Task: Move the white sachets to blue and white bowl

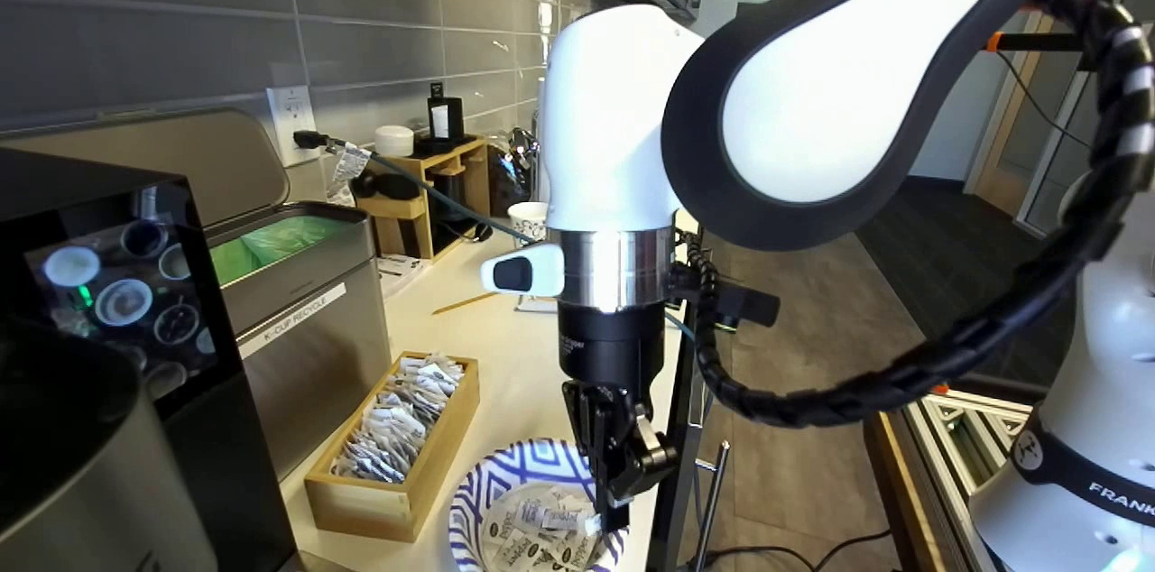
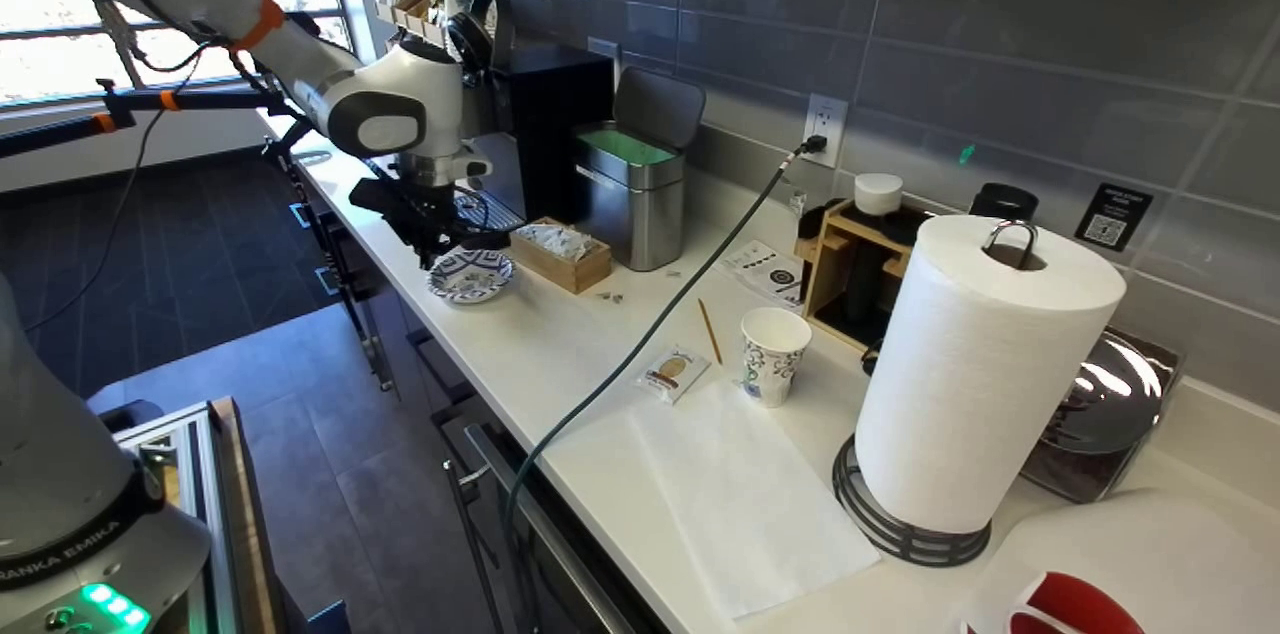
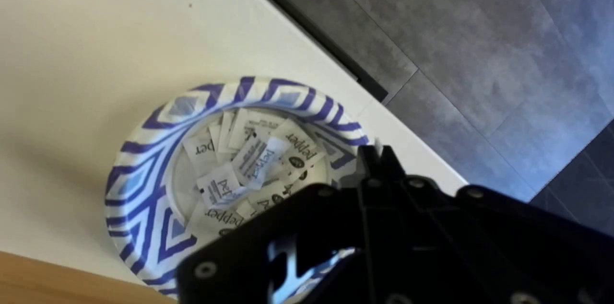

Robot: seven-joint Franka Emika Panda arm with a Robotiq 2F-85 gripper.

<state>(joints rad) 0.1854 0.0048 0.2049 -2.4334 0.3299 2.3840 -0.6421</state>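
In an exterior view, at the lower centre of the frame, the black 2-fingered gripper (image 1: 615, 511) points straight down, tips in front of the right side of the round, shallow blue-and-white patterned bowl (image 1: 463, 513). And look inside that bowl: small flat white paper sachets (image 1: 541, 538), several printed "pepper". To its left, lower left of the frame, the rectangular light wooden tray (image 1: 356, 502), packed with a jumbled pile of whitish-grey paper packets (image 1: 397, 419). Behind that stands the brushed-steel bin (image 1: 316, 373), lid raised, green plastic liner (image 1: 298, 240) showing.

In an exterior view, left of centre, the bowl sits on the long white counter (image 2: 520, 344), the gripper at its upper-left edge, the tray near it on the right. Through the middle runs a dark green cable (image 2: 666, 317); right of centre a white patterned paper cup (image 2: 773, 354) stands upright, and at the right a big white paper-towel roll (image 2: 985, 394) on its black wire holder (image 2: 925, 546).

Wrist view: the bowl fills the left and centre, sachets across its middle. Right of centre, the gripper's black fingers (image 3: 367, 156) are pressed together, tips in front of the bowl's right-hand rim. There's a pale smudge at the tips, and I can't make out if that's a pinched sachet. Upper right, grey tiled floor (image 3: 431, 54).
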